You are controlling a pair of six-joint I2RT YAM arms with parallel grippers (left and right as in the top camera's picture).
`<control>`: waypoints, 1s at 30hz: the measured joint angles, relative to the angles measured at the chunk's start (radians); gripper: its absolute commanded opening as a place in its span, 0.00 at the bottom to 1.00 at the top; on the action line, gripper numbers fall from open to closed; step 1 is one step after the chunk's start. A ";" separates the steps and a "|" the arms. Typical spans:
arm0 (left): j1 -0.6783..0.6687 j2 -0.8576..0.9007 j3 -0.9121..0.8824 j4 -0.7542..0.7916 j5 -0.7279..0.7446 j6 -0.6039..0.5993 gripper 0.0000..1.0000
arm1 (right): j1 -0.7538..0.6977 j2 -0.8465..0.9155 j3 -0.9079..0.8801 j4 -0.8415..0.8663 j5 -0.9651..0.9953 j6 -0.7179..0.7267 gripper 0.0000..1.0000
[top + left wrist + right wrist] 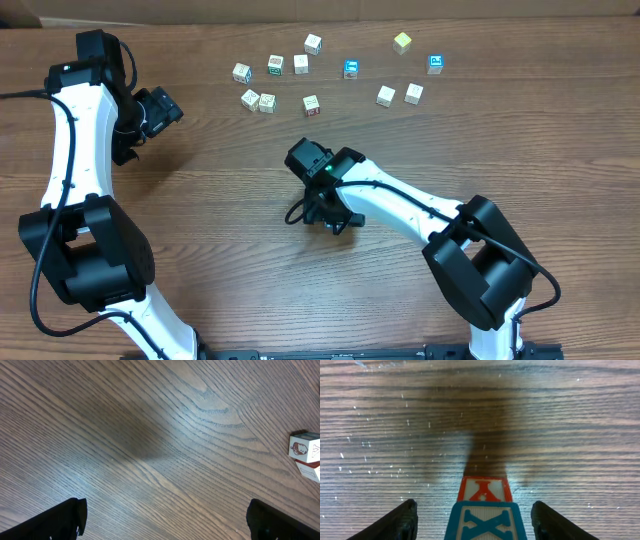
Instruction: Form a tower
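In the right wrist view the tower [485,510] stands on the table: a cube with a blue X face sits on a cube with a red A face [484,490]. My right gripper [474,510] straddles it, open, with a gap between the top cube and each finger [400,522]. From overhead the right gripper [322,212] hangs over mid-table and hides the tower. My left gripper [170,110] is at the far left, open and empty; in its own view the left gripper [165,510] shows only bare wood between wide-apart fingertips [70,515].
Several loose cubes [310,104] lie scattered along the far side of the table, among them a blue-faced one [351,69] and a yellowish one [402,42]. A loose cube with a red picture [305,446] shows at the right edge of the left wrist view.
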 measured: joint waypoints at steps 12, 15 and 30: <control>0.000 0.000 0.000 0.000 0.000 0.000 0.99 | 0.002 0.000 0.000 -0.013 0.015 0.000 0.33; 0.000 0.000 0.000 0.000 0.000 0.000 0.99 | 0.002 0.000 0.000 -0.013 0.015 -0.001 0.29; 0.000 0.000 0.000 0.000 0.000 0.000 1.00 | 0.002 0.001 0.000 -0.021 0.018 -0.004 0.50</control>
